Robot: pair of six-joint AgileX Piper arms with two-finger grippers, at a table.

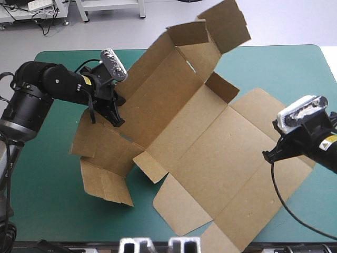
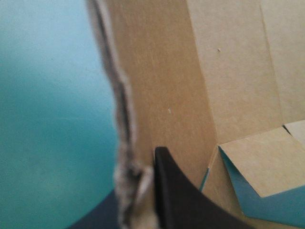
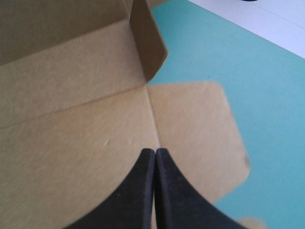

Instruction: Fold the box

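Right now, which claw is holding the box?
The left claw: it pinches the raised edge of the box. The right claw is shut on nothing, above the flat part.

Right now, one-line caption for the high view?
Left gripper grips the box at a raised wall; right gripper, shut, over its flat flap.

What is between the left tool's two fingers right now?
The box: the cut edge of its raised wall runs between the left tool's black fingers, which are all but shut on it. The left wrist view shows this.
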